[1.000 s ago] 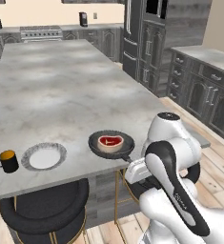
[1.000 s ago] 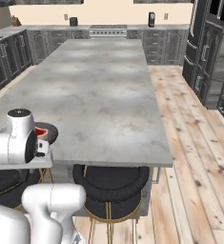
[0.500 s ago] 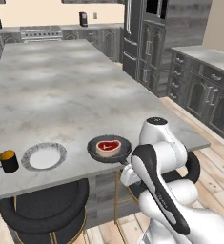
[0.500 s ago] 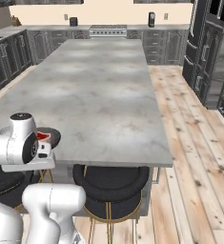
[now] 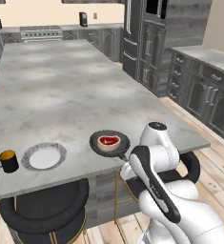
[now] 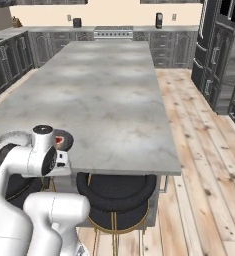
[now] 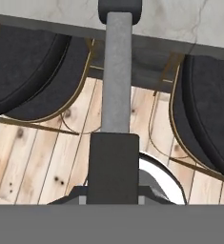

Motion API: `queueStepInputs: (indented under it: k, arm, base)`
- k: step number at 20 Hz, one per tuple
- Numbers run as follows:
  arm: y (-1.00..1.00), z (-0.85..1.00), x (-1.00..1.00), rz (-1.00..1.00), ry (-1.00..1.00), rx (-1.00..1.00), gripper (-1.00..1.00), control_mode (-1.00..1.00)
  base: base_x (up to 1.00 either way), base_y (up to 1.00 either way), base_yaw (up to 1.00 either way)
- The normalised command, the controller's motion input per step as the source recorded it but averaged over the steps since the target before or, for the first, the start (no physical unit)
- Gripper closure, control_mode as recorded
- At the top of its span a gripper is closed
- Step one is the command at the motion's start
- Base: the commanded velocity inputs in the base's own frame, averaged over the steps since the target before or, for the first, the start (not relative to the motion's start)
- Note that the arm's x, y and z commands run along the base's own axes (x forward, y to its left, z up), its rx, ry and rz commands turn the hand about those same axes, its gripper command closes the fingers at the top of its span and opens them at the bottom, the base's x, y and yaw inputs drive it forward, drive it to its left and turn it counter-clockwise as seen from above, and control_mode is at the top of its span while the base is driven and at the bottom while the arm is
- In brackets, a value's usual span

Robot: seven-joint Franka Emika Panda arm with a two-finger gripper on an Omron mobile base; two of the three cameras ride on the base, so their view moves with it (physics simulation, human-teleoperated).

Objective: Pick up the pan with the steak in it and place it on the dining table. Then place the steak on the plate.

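Your gripper [image 7: 114, 190] is clamped on the pan's handle [image 7: 117, 71]. The pan [image 5: 109, 143] is held above the dining table [image 5: 61, 90] at its near edge, steak [image 5: 108, 140] inside, plate [image 5: 44, 156] just left of it.

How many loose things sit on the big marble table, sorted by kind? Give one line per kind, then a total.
Plate: 1
Mug: 1
Total: 2
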Motion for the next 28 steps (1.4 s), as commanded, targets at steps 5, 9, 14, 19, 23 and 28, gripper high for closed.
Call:
queueStepInputs:
  k: [5,9,14,19,23,28]
  arm:
    - [0.18,-0.27,0.58,-0.03,-0.05,0.0,1.0,-1.0]
    - [0.57,-0.11,0.33,-0.15,-0.05,-0.1,1.0,-1.0]
    - [0.14,-0.03,0.06,-0.04,-0.01,-0.03,1.0,-1.0]
    - [0.0,-0.39,0.0,0.0,0.0,-0.04,1.0,-1.0]
    - [-0.01,-0.43,0.03,0.0,0.0,0.0,1.0,-1.0]
    - [0.01,-0.26,0.28,-0.01,-0.01,0.0,1.0,-1.0]
  base:
    - [0.0,0.0,0.0]
    - [0.0,0.0,0.0]
    - [0.0,0.0,0.0]
    - [0.0,0.0,0.0]
    - [0.0,0.0,0.0]
    - [0.0,0.0,0.0]
